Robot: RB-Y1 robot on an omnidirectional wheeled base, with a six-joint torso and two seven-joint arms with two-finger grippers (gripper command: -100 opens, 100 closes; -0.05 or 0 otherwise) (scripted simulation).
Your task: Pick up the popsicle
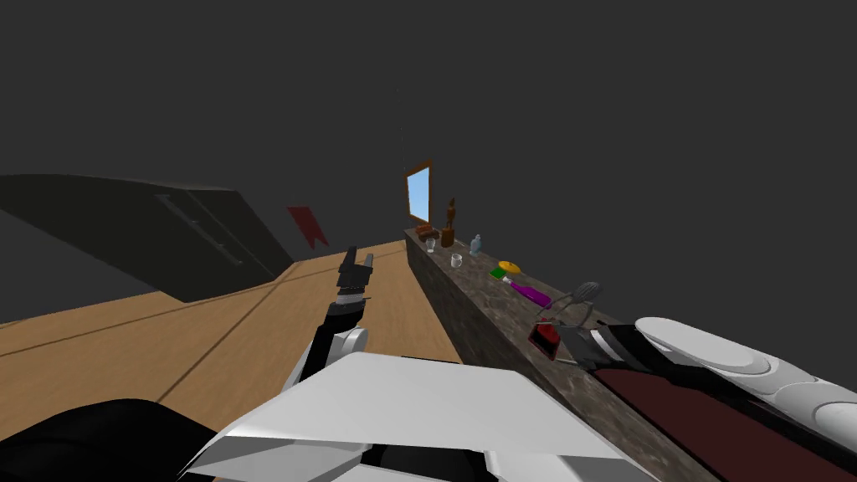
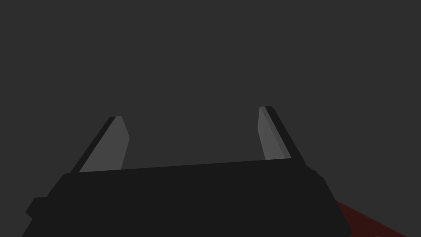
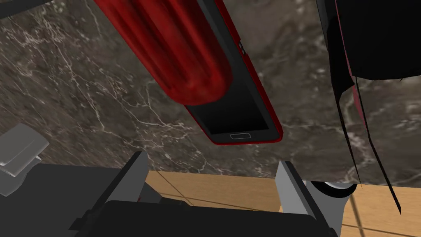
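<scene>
at edge of counter, popsicle atop phone

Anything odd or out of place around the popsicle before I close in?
Yes: the red popsicle appears to rest on a red-rimmed phone, covering part of its screen, on the dark marbled counter. Nothing looks spilled or broken. The right gripper is open, just short of both.
</scene>
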